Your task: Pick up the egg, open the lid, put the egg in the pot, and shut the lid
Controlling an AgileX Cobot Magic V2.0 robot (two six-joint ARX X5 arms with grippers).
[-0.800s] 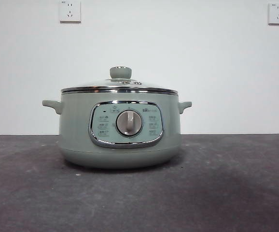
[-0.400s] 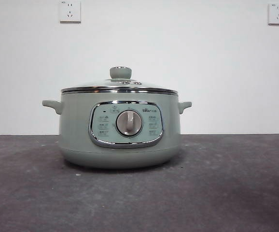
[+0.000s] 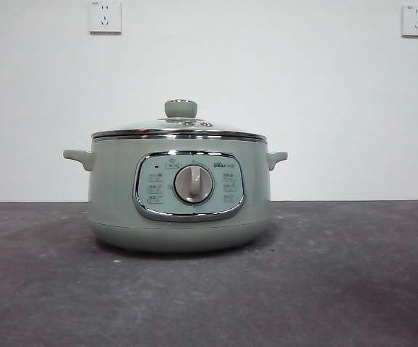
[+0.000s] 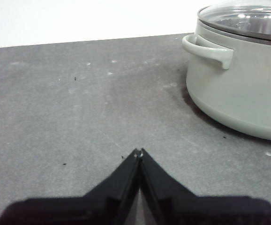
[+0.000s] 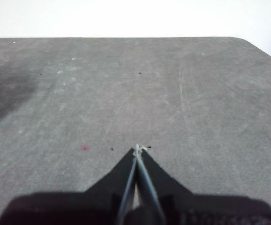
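The left tool [image 4: 139, 152] hovered over the grey worktop [image 3: 353, 289], jaws pressed together, empty. At centre stood the pot [image 3: 180, 191], the lid [image 3: 178, 129] seated on it. The right tool [image 5: 137, 149] was likewise pressed together. No egg showed.

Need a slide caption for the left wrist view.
Left end effector shut above grey table, sage-green pot with glass lid beside.
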